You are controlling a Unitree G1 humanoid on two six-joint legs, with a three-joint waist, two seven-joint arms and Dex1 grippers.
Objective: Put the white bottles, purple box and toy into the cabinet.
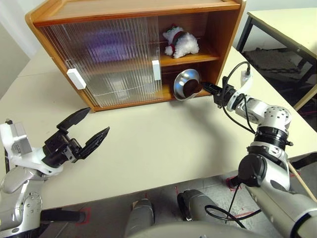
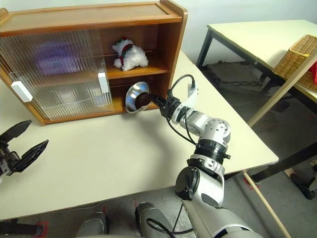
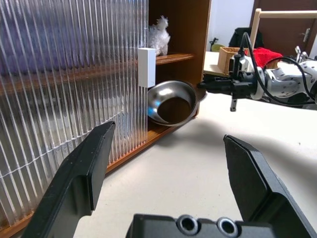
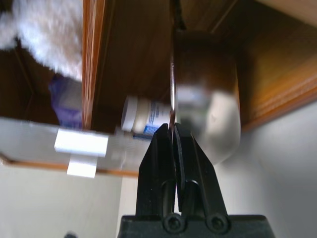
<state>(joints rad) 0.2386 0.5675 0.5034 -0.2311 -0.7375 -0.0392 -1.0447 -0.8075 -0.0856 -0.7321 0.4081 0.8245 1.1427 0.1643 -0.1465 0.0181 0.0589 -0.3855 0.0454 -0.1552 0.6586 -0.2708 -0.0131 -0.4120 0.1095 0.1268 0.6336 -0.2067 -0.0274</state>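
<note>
Cabinet (image 1: 213, 54) open: R gripper (image 4: 173, 130) pinches bowl (image 1: 186, 84) rim (L gripper (image 1: 84, 130) wide, empty).

The scene was evenly and brightly lit, with only soft, faint shadows on the pale table (image 1: 163, 144) beneath the cabinet (image 1: 133, 10). The ribbed sliding doors (image 1: 104, 64) blurred whatever stood behind them into purple and white smears, and the metal bowl (image 3: 171, 101) carried a bright sheen on its rim. In the right wrist view the bowl and the toy (image 4: 47, 37) were smeared and out of focus, and the head views bowed slightly toward their edges.
</note>
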